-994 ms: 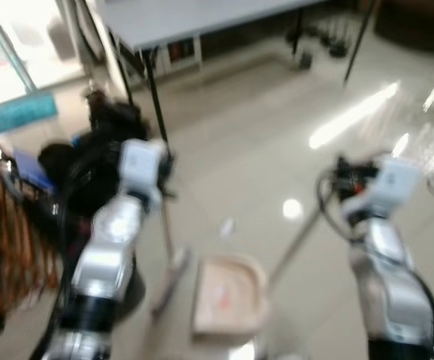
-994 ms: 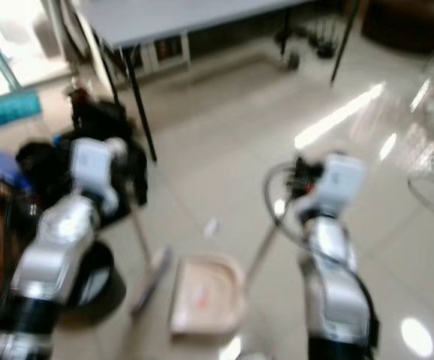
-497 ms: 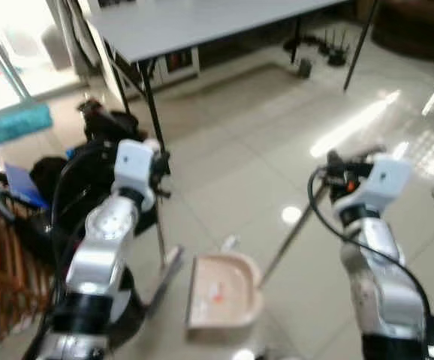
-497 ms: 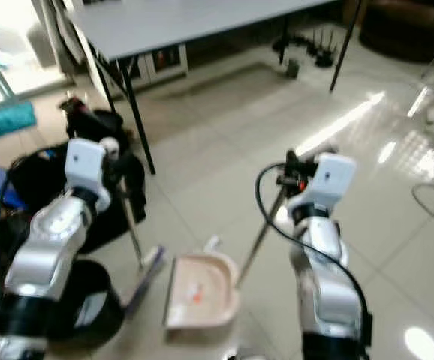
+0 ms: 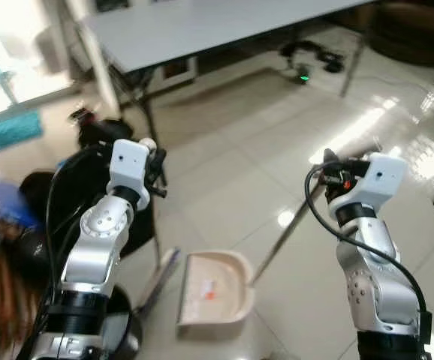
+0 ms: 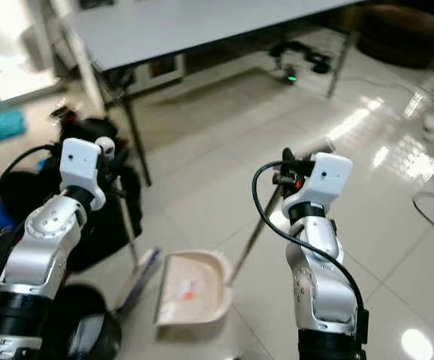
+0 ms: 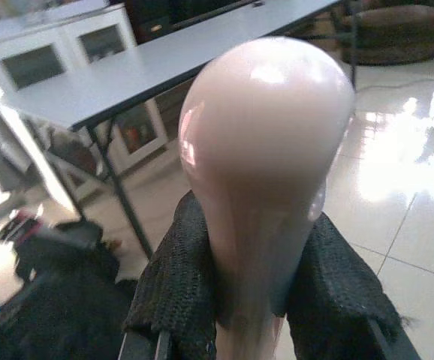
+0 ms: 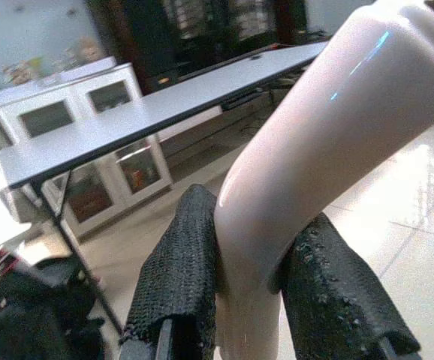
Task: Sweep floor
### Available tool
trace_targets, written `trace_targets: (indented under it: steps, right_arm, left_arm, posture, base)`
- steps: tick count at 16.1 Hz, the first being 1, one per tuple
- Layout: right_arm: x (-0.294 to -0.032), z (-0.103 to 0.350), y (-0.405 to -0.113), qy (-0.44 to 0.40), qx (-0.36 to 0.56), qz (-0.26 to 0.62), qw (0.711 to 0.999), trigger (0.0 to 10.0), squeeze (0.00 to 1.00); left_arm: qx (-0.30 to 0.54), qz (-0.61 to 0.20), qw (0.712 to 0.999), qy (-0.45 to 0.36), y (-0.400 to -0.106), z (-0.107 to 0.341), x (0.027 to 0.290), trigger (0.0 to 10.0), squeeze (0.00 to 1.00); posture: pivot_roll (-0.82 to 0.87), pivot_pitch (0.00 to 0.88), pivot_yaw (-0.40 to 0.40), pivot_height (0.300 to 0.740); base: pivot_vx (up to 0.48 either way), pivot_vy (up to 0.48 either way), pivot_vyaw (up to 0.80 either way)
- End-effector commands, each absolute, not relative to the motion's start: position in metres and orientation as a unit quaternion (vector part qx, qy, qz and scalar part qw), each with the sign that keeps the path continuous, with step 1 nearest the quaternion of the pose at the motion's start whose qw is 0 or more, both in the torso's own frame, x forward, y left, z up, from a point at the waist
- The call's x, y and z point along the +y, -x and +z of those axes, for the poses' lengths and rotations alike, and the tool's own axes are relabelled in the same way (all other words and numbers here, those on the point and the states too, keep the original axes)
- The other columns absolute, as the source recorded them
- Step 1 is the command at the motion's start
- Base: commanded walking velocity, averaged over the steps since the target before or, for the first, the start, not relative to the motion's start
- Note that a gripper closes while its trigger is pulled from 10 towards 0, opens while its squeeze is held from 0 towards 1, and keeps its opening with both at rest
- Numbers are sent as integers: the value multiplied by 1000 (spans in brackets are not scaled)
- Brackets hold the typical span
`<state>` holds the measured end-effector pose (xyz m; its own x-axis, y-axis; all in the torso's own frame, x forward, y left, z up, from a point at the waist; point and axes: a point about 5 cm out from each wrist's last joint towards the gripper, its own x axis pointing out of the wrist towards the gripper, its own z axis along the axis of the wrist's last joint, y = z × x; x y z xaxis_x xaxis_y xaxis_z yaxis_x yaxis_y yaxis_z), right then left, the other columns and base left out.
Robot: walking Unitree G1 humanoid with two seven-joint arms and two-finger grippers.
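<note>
Left eye view: broom and dustpan both held just above the tiled floor, brush head just beside the pan's open mouth.
Left pincer: closed on the broom's rounded pink handle top, a black padded finger pressed against each side.
Right pincer: clamped round the dustpan's long pale handle, which slants down to the back of the pan.
Task's thing: small reddish scraps lie inside the dustpan; whether loose dirt is left on the tiles beside it is too small to tell.
Step in hand: judged to be carrying broom and dustpan along over the floor, pan held as the catcher.
Next move calls for: a short draw of the brush across the tiles into the pan, the pan's lip set flat on the floor so nothing slips under it.
Surroundings: grey worktop on black legs ahead; black bags on the floor by the left arm.
Wrist views add: the close fit of pads on each handle, which the head views leave too small to judge.
Head views add: where brush and pan hang over the floor.
</note>
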<state>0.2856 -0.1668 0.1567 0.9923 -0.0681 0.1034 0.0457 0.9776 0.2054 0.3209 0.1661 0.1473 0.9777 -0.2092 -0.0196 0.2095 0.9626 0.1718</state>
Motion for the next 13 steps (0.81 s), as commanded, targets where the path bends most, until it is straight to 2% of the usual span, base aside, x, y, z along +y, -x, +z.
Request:
trace_targets:
  steps: [1,2,13]
  right_arm:
    - [-177,164,-285,-87,-74,-47,992,10000,0]
    - [-176,164,-285,-86,-74,-47,992,10000,0]
    - [-178,160,-284,-77,-71,-56,993,10000,0]
  left_arm:
    - [-23,-121,989,-83,-323,157,155,10000,0]
    - [-23,-121,989,-83,-323,157,155,10000,0]
    - [-22,-128,988,-89,-324,158,156,10000,0]
  posture:
    - [-126,30,33,740]
    - [-126,30,33,740]
    - [-123,30,38,740]
  base:
    - [431,0,-800]
    - [431,0,-800]
    - [430,0,0]
